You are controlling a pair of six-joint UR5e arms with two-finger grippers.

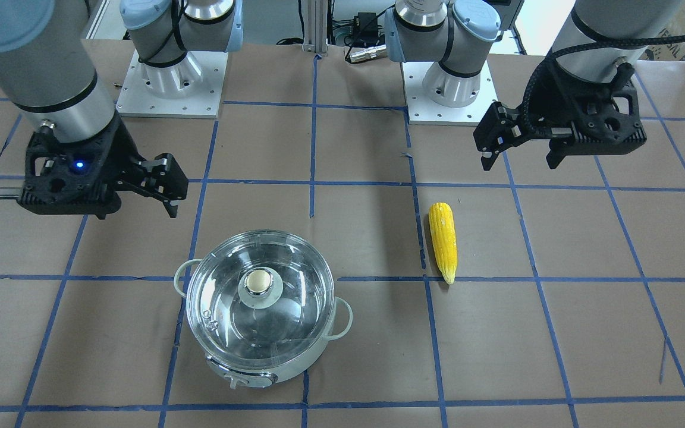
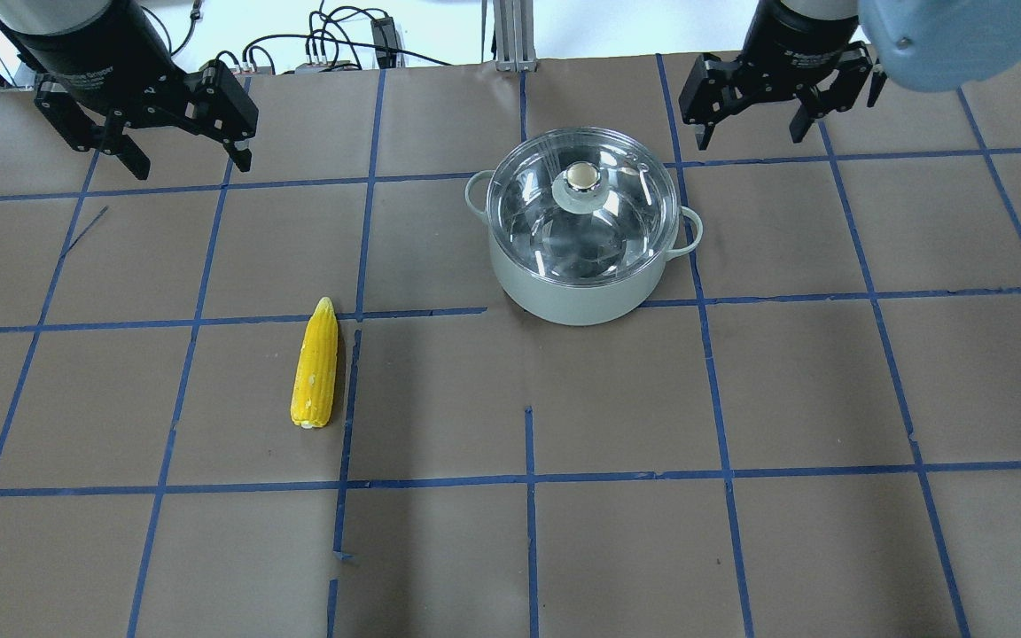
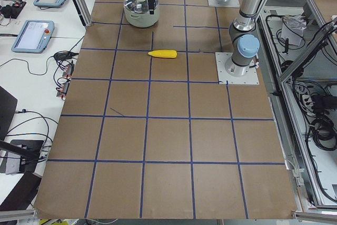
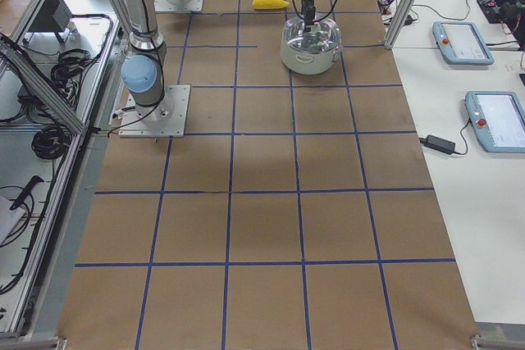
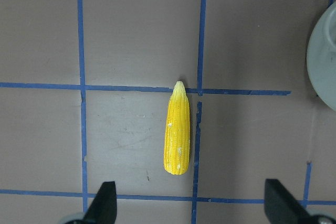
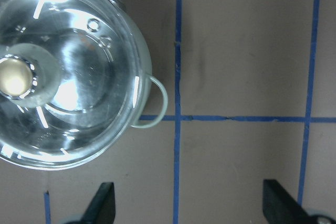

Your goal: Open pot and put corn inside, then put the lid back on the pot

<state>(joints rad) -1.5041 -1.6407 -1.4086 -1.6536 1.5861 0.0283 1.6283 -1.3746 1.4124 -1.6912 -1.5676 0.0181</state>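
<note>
The pot [image 2: 564,301] stands on the table with the glass lid [image 2: 626,221] on it, and its knob [image 2: 580,177] is centred. The yellow corn [image 2: 315,363] lies flat on the paper to the pot's left, tip pointing away from me. My left gripper [image 2: 190,167] is open and empty, hovering high above the corn [image 5: 177,129]. My right gripper [image 2: 752,140] is open and empty, hovering to the right of the pot; its wrist view shows the lid [image 6: 79,93] and one side handle [image 6: 157,100]. The front view shows the pot [image 1: 310,359], lid [image 1: 295,315] and corn [image 1: 442,241].
Brown paper with a blue tape grid covers the table [image 2: 528,549]. The two arm bases [image 1: 170,77] [image 1: 449,83] stand on white plates on my side. Operator tablets [image 3: 34,35] lie on side benches off the table.
</note>
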